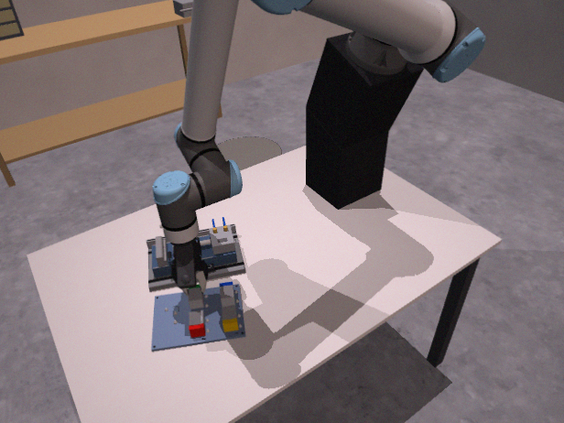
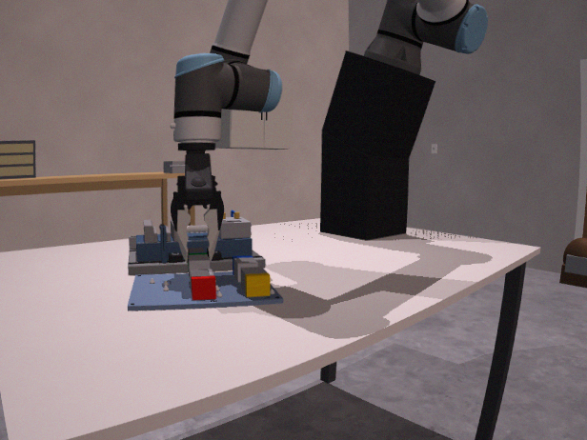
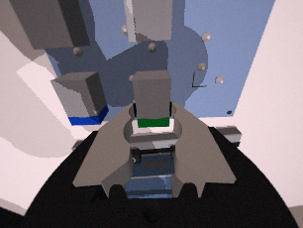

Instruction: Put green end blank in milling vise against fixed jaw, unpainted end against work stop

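Observation:
My gripper [image 3: 152,103] [image 1: 197,256] is shut on the green-ended blank [image 3: 152,99], a grey bar with a green band [image 3: 154,122] right at the fingers. It hangs over the blue plate [image 1: 197,320], just in front of the vise; I cannot tell whether the blank still touches the plate. In the exterior view the gripper [image 2: 197,257] points straight down. The vise's fixed jaw [image 1: 160,249] is on the left. The jaw with hoses [image 1: 222,238] is on the right. The work stop is hidden behind the arm.
Three other blanks lie on the plate: a red-ended one [image 1: 197,327] in line with the held blank, a yellow-ended one [image 1: 230,322] and a blue-ended one [image 3: 81,99] beside the gripper. Small pegs stand on the plate. A black column [image 1: 352,124] stands at the table's back.

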